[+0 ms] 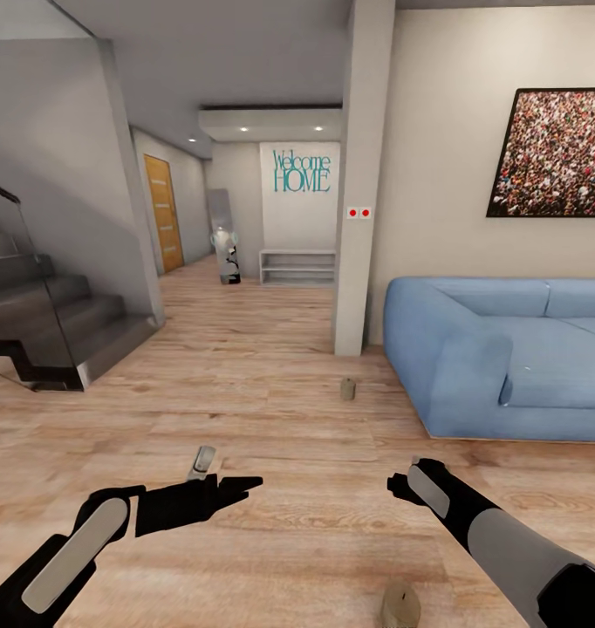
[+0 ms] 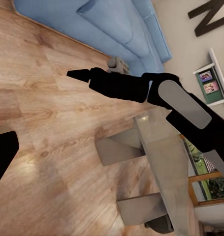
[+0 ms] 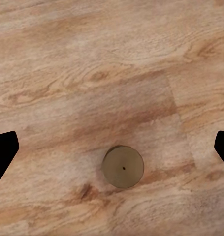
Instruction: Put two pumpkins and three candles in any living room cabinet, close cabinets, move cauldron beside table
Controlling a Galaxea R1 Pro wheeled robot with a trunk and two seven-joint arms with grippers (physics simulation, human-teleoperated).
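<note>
Two tan candles stand on the wood floor. One candle point(image 1: 347, 389) is by the pillar foot near the sofa. The other candle point(image 1: 400, 606) is close in front of me, and from above this candle point(image 3: 122, 166) lies on the floor under my right gripper point(image 3: 112, 150), a little off its centre line. The right gripper point(image 1: 400, 484) is open and holds nothing. My left gripper point(image 1: 236, 484) hovers over bare floor, open and holding nothing. The glossy grey table point(image 2: 163, 157) appears past my right arm point(image 2: 121, 86). The pumpkins and cabinet are out of view; the cauldron shows partly by the table.
A blue sofa point(image 1: 507, 358) fills the right side. A square pillar point(image 1: 359, 218) stands beside it, and stairs with a glass rail point(image 1: 53, 323) rise on the left. A hallway with a low white shelf point(image 1: 297, 266) runs ahead. A wall shelf point(image 2: 210, 86) hangs near the table.
</note>
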